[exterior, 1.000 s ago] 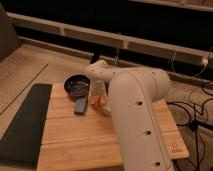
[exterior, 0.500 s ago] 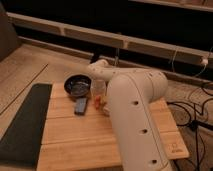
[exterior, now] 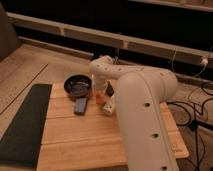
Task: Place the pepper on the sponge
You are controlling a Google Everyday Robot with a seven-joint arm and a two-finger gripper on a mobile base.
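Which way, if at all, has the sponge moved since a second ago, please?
No. The sponge still lies just below the pan; the end effector hangs beside it.

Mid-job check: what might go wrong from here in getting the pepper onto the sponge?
1. The gripper sits low at the pepper, with the white bottle right beside them; a sideways sweep toward the sponge may tip the bottle.
2. The sponge is small and flat, close to the black pan; the slim pepper may roll off it.
3. The arm hides part of that spot, so a secure hold cannot be confirmed.
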